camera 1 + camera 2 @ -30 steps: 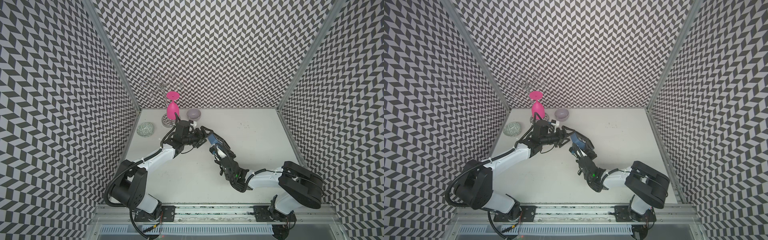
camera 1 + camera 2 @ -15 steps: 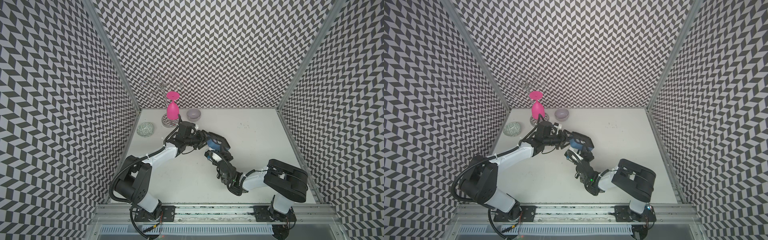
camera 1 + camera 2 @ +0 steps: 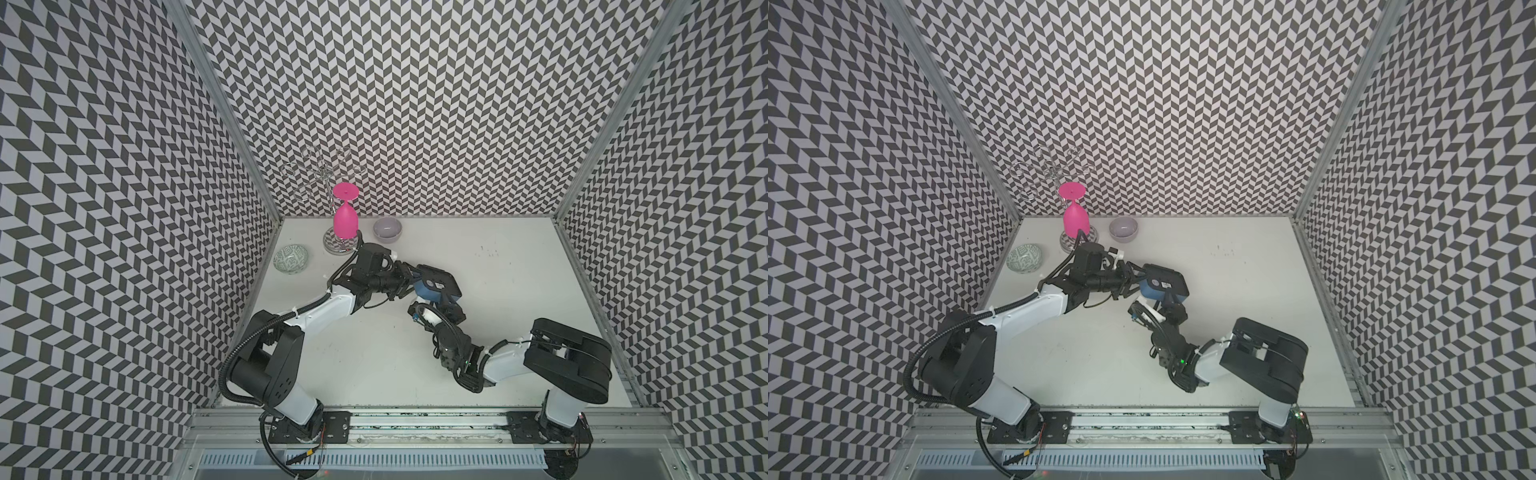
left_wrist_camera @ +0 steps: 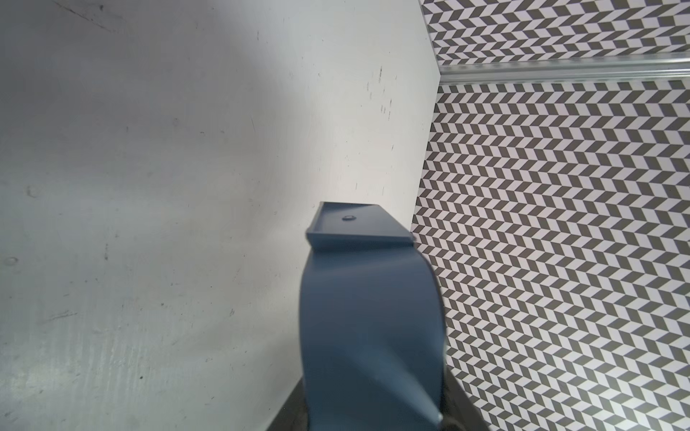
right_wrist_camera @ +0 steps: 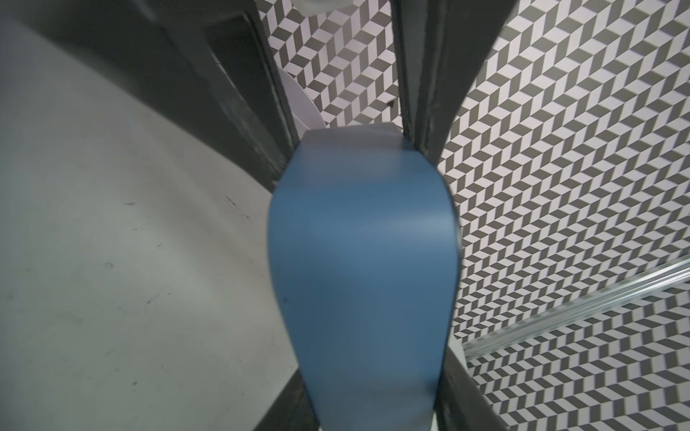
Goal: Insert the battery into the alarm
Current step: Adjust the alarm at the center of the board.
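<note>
Swapping hands on the alarm (image 3: 434,286) mid-air, looks like, black back up: clamped at one end by the left gripper (image 3: 407,281), straddled by the right gripper (image 3: 438,305), can't tell if gripping. No battery in view, so next: finding it, keeping that back reachable.

Walls (image 3: 415,104): black-and-white chevron pattern on the left, far and right sides.
Floor: white tabletop (image 3: 498,332), scuffed, small dark specks toward the far right.
Frame: aluminium posts (image 3: 232,124) at both far corners; metal rail (image 3: 415,419) along the near edge.
Light: even, shadows soft.
</note>
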`<state>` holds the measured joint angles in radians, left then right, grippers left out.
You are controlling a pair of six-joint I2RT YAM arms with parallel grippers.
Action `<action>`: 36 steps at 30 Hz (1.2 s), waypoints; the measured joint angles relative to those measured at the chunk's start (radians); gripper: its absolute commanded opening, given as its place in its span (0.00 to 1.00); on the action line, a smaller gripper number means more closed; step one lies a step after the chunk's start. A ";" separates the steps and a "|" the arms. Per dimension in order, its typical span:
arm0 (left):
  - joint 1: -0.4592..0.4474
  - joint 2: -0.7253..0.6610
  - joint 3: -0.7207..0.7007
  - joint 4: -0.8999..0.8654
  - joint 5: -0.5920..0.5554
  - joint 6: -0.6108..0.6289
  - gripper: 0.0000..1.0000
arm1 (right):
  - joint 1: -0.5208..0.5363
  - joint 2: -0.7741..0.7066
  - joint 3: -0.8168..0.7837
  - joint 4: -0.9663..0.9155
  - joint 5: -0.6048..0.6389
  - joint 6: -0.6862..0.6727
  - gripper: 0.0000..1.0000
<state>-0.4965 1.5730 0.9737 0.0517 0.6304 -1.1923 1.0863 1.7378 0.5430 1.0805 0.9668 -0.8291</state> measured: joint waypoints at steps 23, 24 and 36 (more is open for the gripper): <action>0.082 0.108 -0.138 0.196 0.087 0.224 0.21 | -0.143 -0.562 -0.121 -0.435 -0.697 0.689 0.91; 0.082 0.116 -0.150 0.211 0.094 0.223 0.20 | -0.180 -0.571 -0.122 -0.439 -0.715 0.731 0.90; 0.082 0.174 -0.184 0.360 0.140 0.203 0.52 | -0.538 -0.446 -0.098 -0.504 -0.990 1.176 0.88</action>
<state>-0.4141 1.7466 0.7895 0.4114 0.7708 -0.9894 0.5484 1.2919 0.4450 0.5762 -0.0227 0.3466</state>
